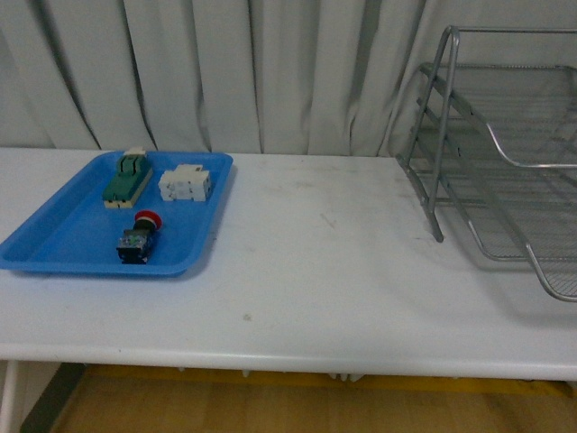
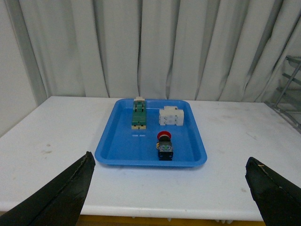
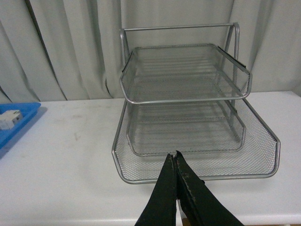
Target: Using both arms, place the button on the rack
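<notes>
Although the front view showed neither arm, each wrist view caught its own end effector. In the left wrist view, the left end effector (image 2: 170, 157) hung well above the near edge of the white counter (image 2: 56, 136). Its two black fingers (image 2: 66, 193) were spread wide apart with nothing between them, and it faced the blue tray (image 2: 122, 155). In the right wrist view, the right end effector (image 3: 173, 155) had its tips pressed together, empty, pointing at the front rim of the rack's lower tier.

The button (image 1: 140, 236) lay on its side in the near part of the tray, red cap turned toward the far side. Beyond it, the green-and-cream block (image 1: 126, 178) and the white block (image 1: 186, 184) sat side by side near the tray's far wall.

The front view held tray and rack (image 1: 505, 162) together: tray at the left, rack at the right, well apart and cut by the picture's edge. The right wrist view alone showed both wire tiers in full. A pale curtain (image 1: 225, 72) hung behind.
</notes>
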### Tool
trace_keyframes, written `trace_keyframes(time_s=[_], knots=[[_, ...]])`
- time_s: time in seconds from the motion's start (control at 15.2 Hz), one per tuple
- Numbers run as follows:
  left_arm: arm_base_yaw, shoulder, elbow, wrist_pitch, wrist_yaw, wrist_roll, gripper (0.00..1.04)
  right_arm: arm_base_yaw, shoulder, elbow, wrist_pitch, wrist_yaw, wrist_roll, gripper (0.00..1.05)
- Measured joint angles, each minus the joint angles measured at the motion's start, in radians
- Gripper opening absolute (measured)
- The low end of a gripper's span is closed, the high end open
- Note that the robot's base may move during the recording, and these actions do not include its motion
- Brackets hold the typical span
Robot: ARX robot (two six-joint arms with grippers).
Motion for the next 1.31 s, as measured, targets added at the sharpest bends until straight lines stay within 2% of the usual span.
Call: trace_keyframes(time_s=[0.26, 0.52, 0.59, 0.66, 0.92, 0.98, 1.25, 1.31], knots=[[0.000, 0.000, 0.000, 0.000, 0.000, 0.000, 0.98, 0.161, -0.248, 0.000, -0.221, 0.162, -0.006, 0.02], [0.000, 0.000, 0.000, 0.000, 0.000, 0.000, 0.98, 0.264, -0.391, 0.000, -0.361, 0.269, -0.006, 0.02], [0.000, 0.000, 0.000, 0.000, 0.000, 0.000, 0.98, 0.354, -0.423, 0.000, -0.394, 0.359, -0.007, 0.02], [0.000, 0.000, 0.000, 0.000, 0.000, 0.000, 0.98, 0.384, -0.447, 0.000, -0.412, 0.364, -0.010, 0.02], [0.000, 0.000, 0.000, 0.000, 0.000, 0.000, 0.98, 0.377, -0.515, 0.000, -0.486, 0.383, -0.010, 0.02], [0.000, 0.000, 0.000, 0.000, 0.000, 0.000, 0.98, 0.377, -0.613, 0.000, -0.639, 0.380, -0.010, 0.02], [0.000, 0.000, 0.000, 0.000, 0.000, 0.000, 0.98, 0.377, -0.676, 0.000, -0.653, 0.383, -0.010, 0.02], [0.000, 0.000, 0.000, 0.000, 0.000, 0.000, 0.98, 0.377, -0.676, 0.000, -0.655, 0.383, -0.011, 0.05]])
